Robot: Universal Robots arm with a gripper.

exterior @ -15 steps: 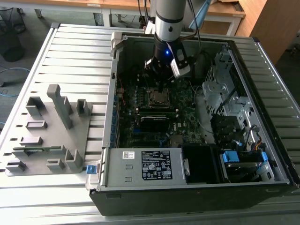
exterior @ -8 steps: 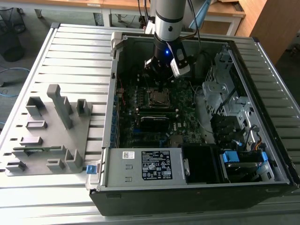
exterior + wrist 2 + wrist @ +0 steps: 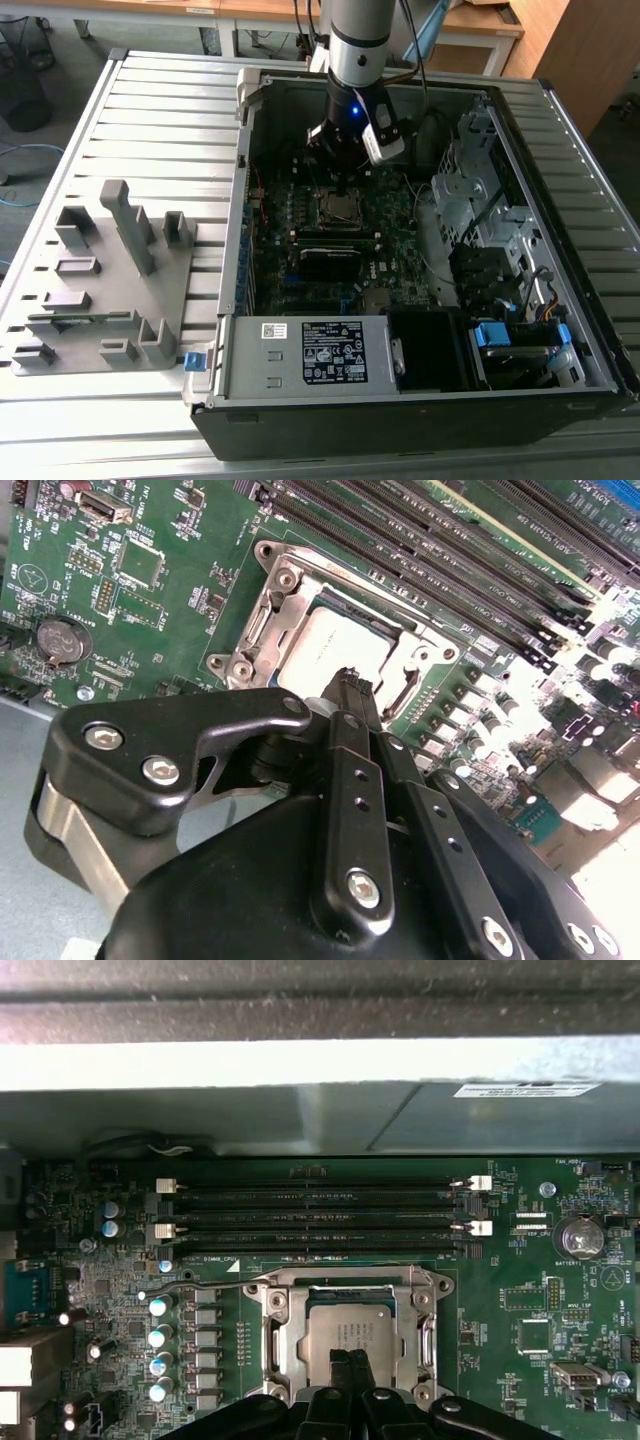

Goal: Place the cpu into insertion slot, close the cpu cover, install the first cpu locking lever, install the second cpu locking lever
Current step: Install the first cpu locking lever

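exterior view: arm [image 3: 358, 40] comes down from the top centre of the frame into an open computer case [image 3: 232, 215] lying on a slatted table [image 3: 150, 90]. gripper [image 3: 344, 192] hangs over the motherboard [image 3: 290, 215], upper middle of the case. grey fixture plate [image 3: 100, 300] with upright blocks sits on the table at the frame's left, well apart from the case. power supply [image 3: 310, 355] runs along the case's lower edge.

both wrist views: fingers pressed together, nothing seen between them. tips sit right over the cpu [image 3: 350, 1332]; cannot tell if they touch it.

cpu lies flat in the insertion slot [image 3: 350, 1297], silver top up. cpu cover [image 3: 286, 1345] lies flat around it, chip showing through the square opening.

first wrist view: thin wire lever [image 3: 205, 1286] lies along the board just beside the socket frame, near a row of capacitors [image 3: 158, 1336]; cannot tell if it is latched. long black memory slots [image 3: 320, 1210] run parallel just beyond the socket. coin battery [image 3: 578, 1235] sits apart, off to one side of the slots.
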